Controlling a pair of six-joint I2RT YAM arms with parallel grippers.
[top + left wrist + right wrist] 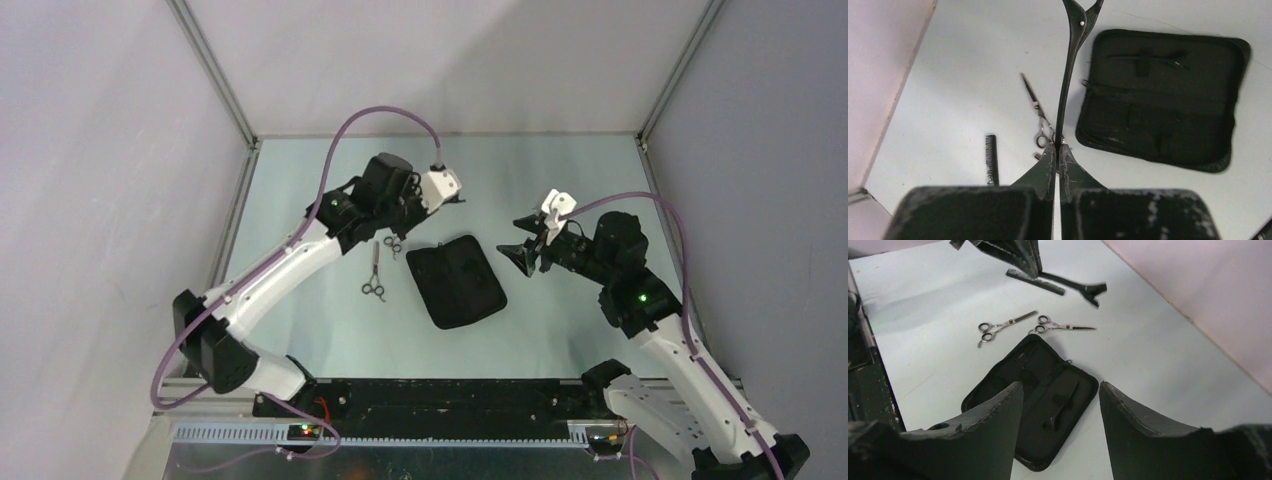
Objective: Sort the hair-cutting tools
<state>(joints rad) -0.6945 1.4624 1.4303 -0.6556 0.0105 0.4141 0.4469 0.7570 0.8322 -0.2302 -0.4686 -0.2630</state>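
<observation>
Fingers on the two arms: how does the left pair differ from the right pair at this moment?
The left gripper has its fingers pressed together on a thin black hair clip, which sticks out ahead of them; the right gripper has its fingers spread wide with nothing between them. The left gripper hangs over one scissors and the comb, while the right gripper faces the open pouch. Both pairs are dark, tapered and scuffed.

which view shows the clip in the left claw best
Left wrist: the hair clip runs nearly full length up from the left claw, which is shut on its end. Right wrist shows its thin stem and forked end poking past that claw. In top external it is too small to make out.
</observation>
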